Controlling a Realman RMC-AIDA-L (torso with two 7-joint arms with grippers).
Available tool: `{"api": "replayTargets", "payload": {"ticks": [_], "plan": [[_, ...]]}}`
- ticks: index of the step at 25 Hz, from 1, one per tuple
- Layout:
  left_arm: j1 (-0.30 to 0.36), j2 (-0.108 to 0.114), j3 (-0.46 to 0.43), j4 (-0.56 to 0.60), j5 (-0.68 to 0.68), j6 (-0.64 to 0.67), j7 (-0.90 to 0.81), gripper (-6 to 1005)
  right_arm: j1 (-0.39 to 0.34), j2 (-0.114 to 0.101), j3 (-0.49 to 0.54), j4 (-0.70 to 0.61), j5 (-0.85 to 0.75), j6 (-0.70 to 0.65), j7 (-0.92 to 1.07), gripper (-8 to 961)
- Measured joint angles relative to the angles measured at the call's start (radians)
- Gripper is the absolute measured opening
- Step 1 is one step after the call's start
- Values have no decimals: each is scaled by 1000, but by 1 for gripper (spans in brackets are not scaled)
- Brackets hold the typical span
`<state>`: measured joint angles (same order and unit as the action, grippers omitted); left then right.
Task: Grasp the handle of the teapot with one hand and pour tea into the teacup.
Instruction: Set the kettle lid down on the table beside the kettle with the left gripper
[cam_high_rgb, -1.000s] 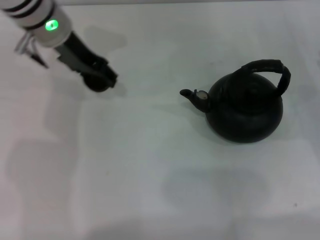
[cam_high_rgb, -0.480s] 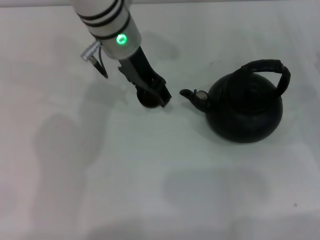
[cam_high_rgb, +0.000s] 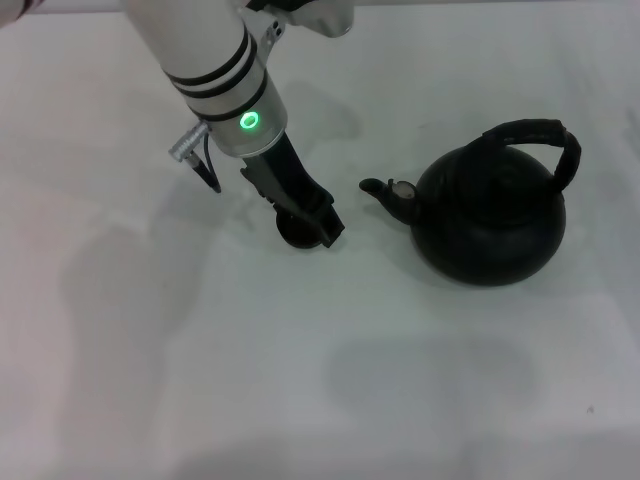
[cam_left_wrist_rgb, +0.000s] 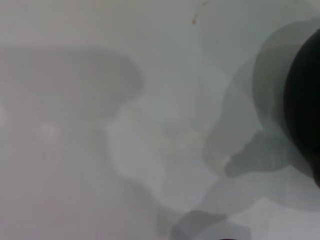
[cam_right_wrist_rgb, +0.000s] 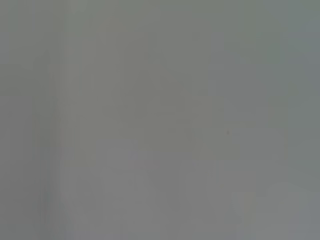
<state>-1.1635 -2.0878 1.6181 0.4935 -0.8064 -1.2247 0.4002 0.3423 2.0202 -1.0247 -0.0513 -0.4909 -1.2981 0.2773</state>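
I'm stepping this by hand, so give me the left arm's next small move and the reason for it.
Probably open the left claw and lift it clear. The tiny round dark teacup it appears to grip sits low at the white table, just off the short curved spout of the large round matte black teapot. The thick black arched handle is ungrasped; the right claw is not in view.
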Motion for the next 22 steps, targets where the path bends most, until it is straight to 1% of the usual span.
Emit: {"api": "replayTargets", "payload": {"ticks": [9, 16, 22], "plan": [[19, 0, 12, 5, -1, 19, 2, 709, 4, 2, -11, 7, 0, -3, -1, 855], [13, 0, 35, 5, -2, 25, 0, 709, 7, 2, -11, 6, 0, 0, -2, 855], [11, 0, 38, 5, -4, 34, -1, 708, 7, 2, -11, 3, 1, 2, -3, 855]]}}
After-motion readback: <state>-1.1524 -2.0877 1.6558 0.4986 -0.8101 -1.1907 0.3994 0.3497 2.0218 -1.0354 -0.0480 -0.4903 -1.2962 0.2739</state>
